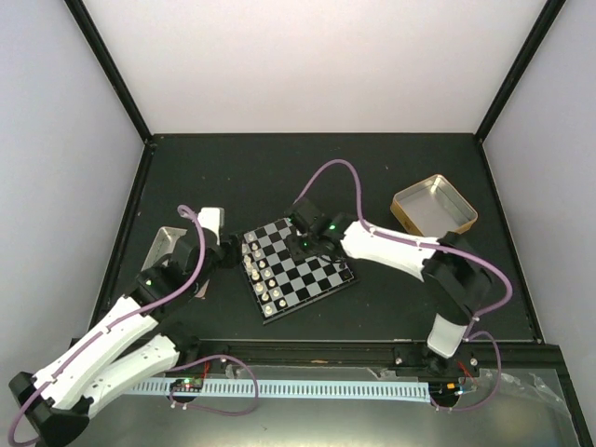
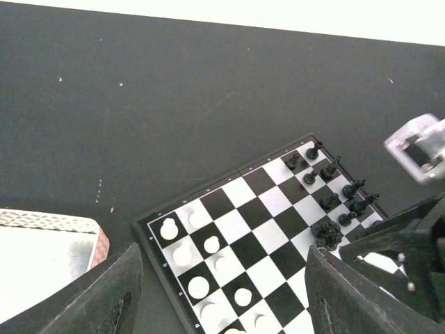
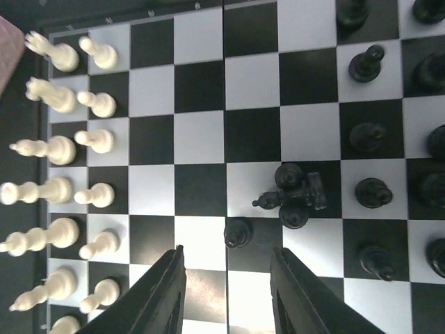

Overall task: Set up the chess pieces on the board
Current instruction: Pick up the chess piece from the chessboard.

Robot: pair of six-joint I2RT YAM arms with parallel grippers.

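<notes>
Black and cream-white chess pieces [image 3: 299, 198] on black-and-pale chequered board [image 3: 201, 132].

Lighting is bright, even and diffuse from overhead, casting only soft, short shadows; the white chess pieces [image 2: 199, 287] bleach out in the left wrist view, and pale squares of the board [image 3: 201, 240] glare in the right wrist view.

Gold tin [image 1: 432, 207], silver-pink tray [image 2: 42, 259]
</notes>
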